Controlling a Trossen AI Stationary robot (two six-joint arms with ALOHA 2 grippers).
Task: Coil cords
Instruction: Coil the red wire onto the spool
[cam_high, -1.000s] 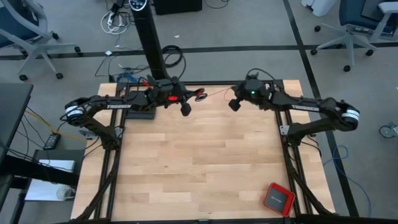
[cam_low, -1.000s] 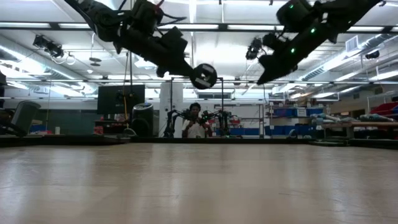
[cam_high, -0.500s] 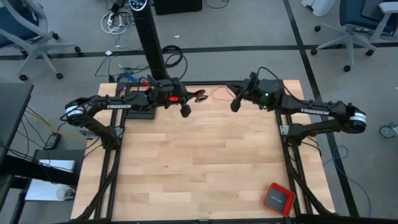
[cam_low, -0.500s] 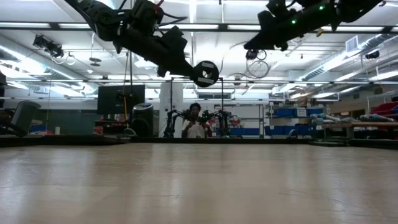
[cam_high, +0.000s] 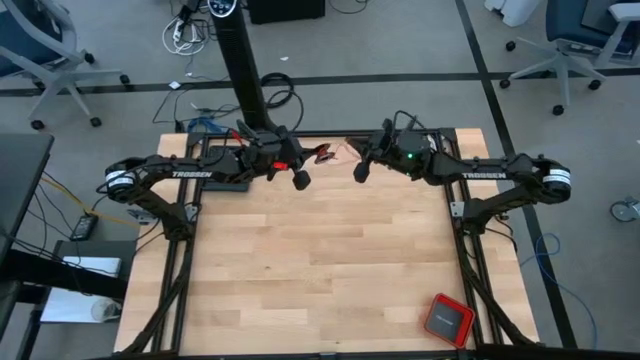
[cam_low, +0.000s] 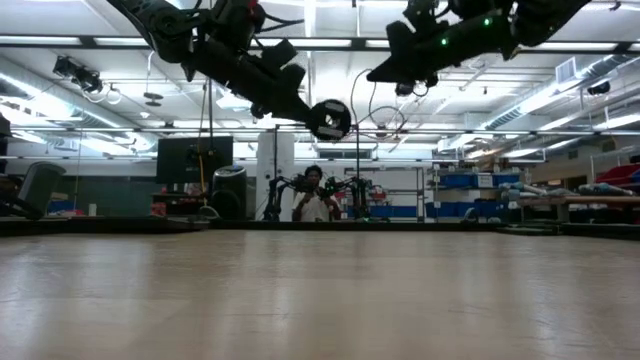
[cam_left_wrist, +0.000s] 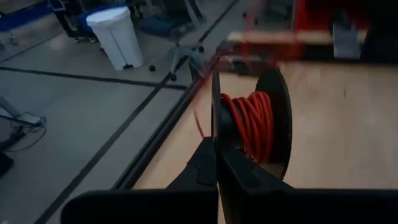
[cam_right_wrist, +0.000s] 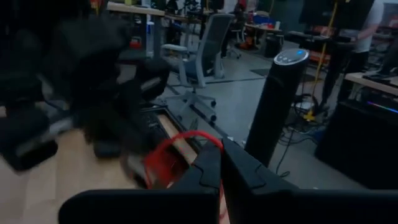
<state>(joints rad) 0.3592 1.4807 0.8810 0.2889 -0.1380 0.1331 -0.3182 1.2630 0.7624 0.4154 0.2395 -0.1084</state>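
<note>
Wooden tabletop (cam_high: 320, 260) fills most of my overhead feed, bare except for a red square box (cam_high: 447, 319) at its near right corner and a flat black object at its far left, and all the action hangs above the far edge. My left gripper (cam_high: 300, 166) holds a dark spool (cam_left_wrist: 261, 127) wound with the red cord (cam_left_wrist: 252, 124), its jaws clamped shut on one flange; the wrist feed shows that plainly. It hovers over the far edge, left of centre.

What changes is on the right. A second ago my right gripper (cam_high: 362, 168) sat farther right with the cord running nearly taut between the two arms; now it has swung in toward the spool, and the free length sags into a loose loop (cam_high: 343, 152) between them. From table height I see that loop hanging below the right arm (cam_low: 380, 110). Its jaws are shut, pinching the cord, which arcs out red just past the fingers in the right wrist feed.

I read this as one turn of winding: slack brought in to lay around the spool. Much cord is already wound, so coiling looks well along. A person (cam_low: 315, 200) stands far behind the table.
</note>
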